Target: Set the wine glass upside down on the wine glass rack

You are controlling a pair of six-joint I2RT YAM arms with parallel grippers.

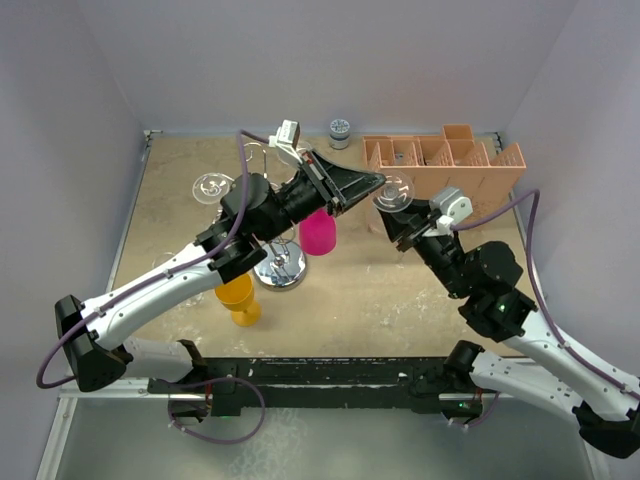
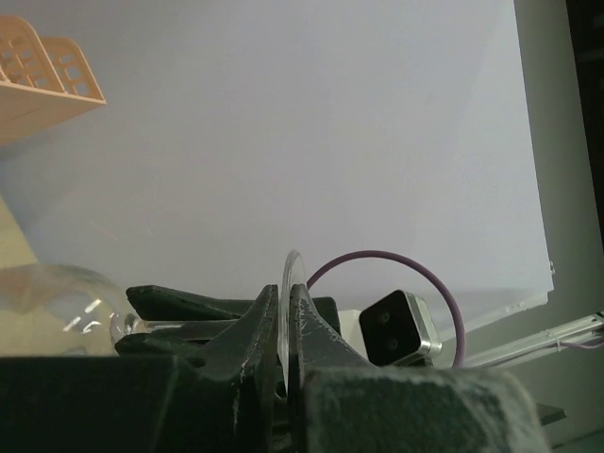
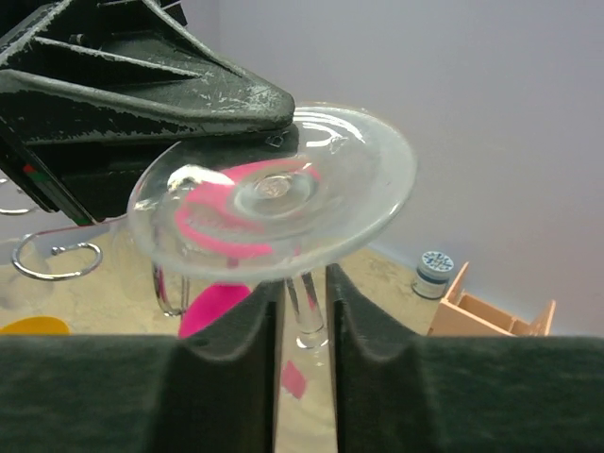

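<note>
On the worktop (image 1: 400,300), the wine glass rack (image 1: 280,270) is stood beneath the left arm. The left gripper (image 1: 378,184) is pinched on the foot of the wine glass (image 1: 393,192), while the right gripper (image 3: 304,293) is spread slightly around its stem. The glass is held aloft, foot uppermost, right of the rack.

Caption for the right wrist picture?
Left gripper pinches the wine glass by its foot; right gripper straddles the stem.

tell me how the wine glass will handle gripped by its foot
Likely fragile: the wine glass is thin clear glass with a slim stem. Probably slippery, since the left tool pinches only the smooth foot rim. It may pivot in that grip.
</note>
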